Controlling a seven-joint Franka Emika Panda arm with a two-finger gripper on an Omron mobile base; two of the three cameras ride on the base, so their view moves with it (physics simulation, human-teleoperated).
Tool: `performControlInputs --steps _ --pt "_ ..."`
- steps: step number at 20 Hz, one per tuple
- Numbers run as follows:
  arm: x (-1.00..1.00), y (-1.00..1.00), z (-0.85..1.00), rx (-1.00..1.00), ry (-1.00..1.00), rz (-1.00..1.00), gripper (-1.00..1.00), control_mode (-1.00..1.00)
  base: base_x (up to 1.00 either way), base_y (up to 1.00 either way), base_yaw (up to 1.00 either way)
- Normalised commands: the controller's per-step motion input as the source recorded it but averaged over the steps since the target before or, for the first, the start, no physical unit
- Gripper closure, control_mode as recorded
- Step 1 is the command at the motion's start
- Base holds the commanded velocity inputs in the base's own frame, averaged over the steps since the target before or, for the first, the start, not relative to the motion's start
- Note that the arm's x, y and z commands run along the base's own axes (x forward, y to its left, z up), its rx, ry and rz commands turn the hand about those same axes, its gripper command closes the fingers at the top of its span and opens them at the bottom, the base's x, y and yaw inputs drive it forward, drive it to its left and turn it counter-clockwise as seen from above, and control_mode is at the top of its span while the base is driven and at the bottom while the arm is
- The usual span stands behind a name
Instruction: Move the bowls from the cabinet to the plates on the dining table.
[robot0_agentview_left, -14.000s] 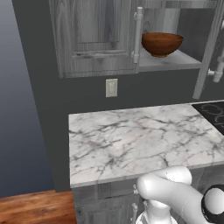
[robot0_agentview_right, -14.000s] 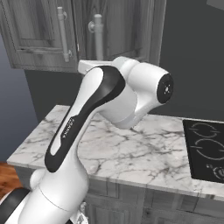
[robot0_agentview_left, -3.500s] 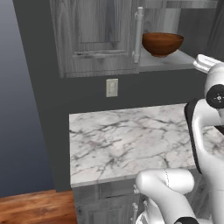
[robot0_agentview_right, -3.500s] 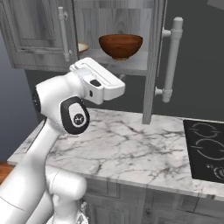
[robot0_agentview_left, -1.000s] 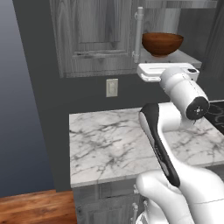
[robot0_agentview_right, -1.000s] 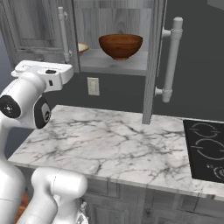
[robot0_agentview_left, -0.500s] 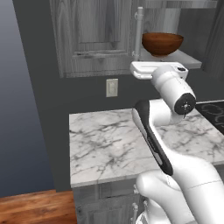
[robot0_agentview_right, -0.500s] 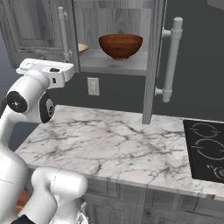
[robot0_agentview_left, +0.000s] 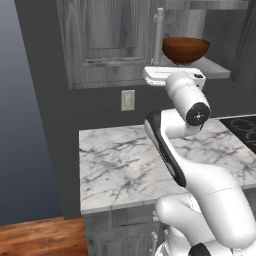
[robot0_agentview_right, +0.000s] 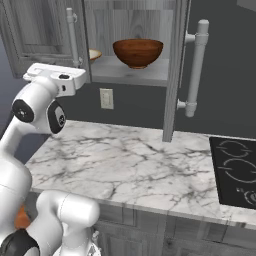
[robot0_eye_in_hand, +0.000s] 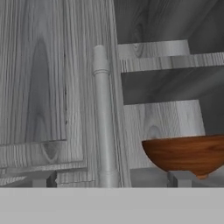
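Hand view, wooden bowl (robot0_eye_in_hand: 186, 155) on cabinet (robot0_eye_in_hand: 52, 87) shelf, right of wide-open, empty tool (robot0_eye_in_hand: 113, 180).

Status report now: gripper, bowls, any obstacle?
Gripper open, empty, facing cabinet handle. Wooden bowl on shelf, beige bowl behind closed door.

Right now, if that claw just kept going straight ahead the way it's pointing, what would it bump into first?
Probably the cabinet door's long silver bar handle, which stands between the open gripper's tips in the hand view. The reddish-brown bowl sits off to one side. Depth is hard to judge.
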Motion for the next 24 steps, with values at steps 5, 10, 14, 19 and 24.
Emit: performControlInputs --steps 5,10,14,19,24 --pt "0.20 -0.03 0.02 0.00 -0.04 0.00 -1.00 -1.00 0.00 0.00 0.00" --pt "0.25 -0.04 0.00 0.00 -0.04 0.00 -1.00 -1.00 0.00 0.00 0.00" --pt "0.32 0.01 0.00 0.00 -0.03 0.00 -1.00 -1.00 0.00 0.00 0.00" --pt "0.29 0.08 0.00 0.00 -0.05 0.00 -1.00 -1.00 0.00 0.00 0.00" --pt "0.30 0.02 0.00 -0.01 -0.05 0.00 -1.00 -1.00 0.00 0.00 0.00"
